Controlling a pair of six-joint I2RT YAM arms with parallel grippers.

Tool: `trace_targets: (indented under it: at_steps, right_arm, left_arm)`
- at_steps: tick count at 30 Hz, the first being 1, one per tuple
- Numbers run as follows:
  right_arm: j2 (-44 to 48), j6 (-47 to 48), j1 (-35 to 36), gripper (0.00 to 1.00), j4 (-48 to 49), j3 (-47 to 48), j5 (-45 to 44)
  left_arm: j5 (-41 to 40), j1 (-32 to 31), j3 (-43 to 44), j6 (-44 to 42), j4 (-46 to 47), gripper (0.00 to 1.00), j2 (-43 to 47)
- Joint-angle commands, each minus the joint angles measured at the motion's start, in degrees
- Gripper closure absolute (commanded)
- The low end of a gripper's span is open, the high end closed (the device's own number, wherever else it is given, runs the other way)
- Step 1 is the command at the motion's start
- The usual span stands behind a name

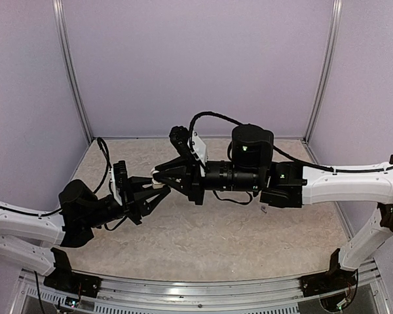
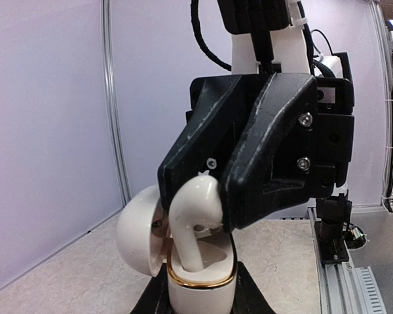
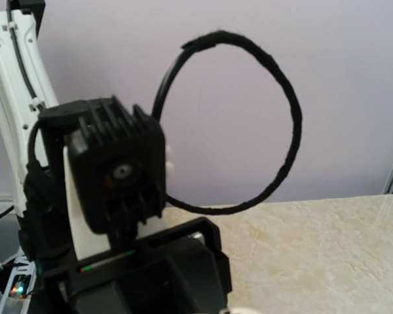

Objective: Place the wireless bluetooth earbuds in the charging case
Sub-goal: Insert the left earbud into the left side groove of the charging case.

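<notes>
In the left wrist view my left gripper [image 2: 200,305] is shut on the white charging case [image 2: 200,293], which has a gold rim. It holds the case upright, with the lid [image 2: 139,235] swung open to the left. My right gripper [image 2: 206,196] comes in level from the right, shut on a white earbud [image 2: 195,216]. The earbud's stem reaches down into the case's well. In the top view the two grippers, left [image 1: 149,193] and right [image 1: 160,176], meet tip to tip above the table, with the case [image 1: 159,187] between them. A second earbud is not visible.
The beige marbled tabletop [image 1: 216,242] lies below the arms, with lilac walls behind and at both sides. A black cable loop [image 3: 275,131] arcs over the left arm's wrist camera [image 3: 118,170] in the right wrist view. A metal rail [image 2: 340,275] runs along the table's edge.
</notes>
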State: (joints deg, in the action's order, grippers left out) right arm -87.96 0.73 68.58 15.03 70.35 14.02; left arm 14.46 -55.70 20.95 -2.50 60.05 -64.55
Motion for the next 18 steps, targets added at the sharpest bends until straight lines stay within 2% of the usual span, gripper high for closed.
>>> trace_targets:
  at_steps: [1,18]
  right_arm:
    - [-1.0,-1.4,0.6,0.91,1.3,0.6,-0.5]
    - [-0.8,-1.4,0.6,0.89,-0.3,-0.2,0.8]
  left_arm:
    - [-0.5,-0.4,0.0,-0.8,2.4,0.96,0.8]
    - [-0.5,-0.2,-0.6,-0.1,3.2,0.96,1.7]
